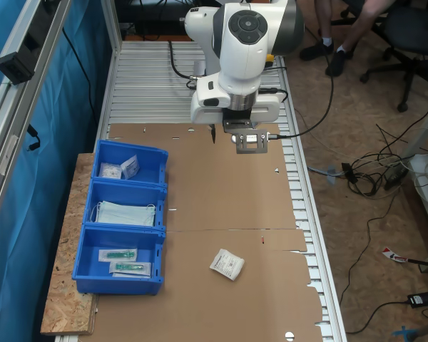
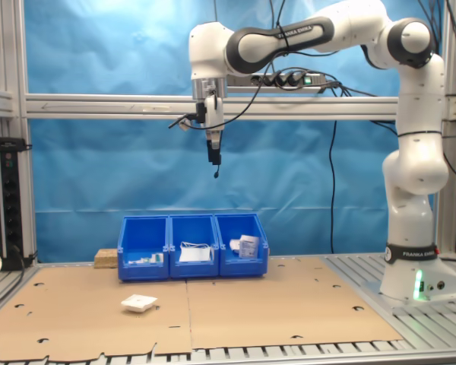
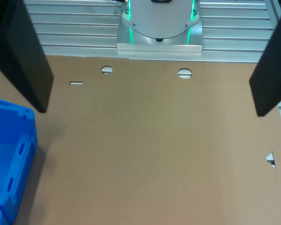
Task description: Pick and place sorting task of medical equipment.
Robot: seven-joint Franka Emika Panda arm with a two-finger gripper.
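Packet (image 1: pixel 227 263): flat on the cardboard sheet (image 1: pixel 221 192), apart from the blue bins (image 1: pixel 125 214), just off the end bin holding sealed syringes.
Packet axis: roughly square, corners skewed to the bin row; no clear long axis.
Gripper (image 1: pixel 232 134): high above the sheet, near the arm base (image 2: pixel 414 281), well apart from the packet.
Fingers (image 3: pixel 21 51): spread wide, empty.
Bearing: packet lies away from the base, toward the syringe-bin end of the row.
Next move, judged: travel outward over the packet, then descend.
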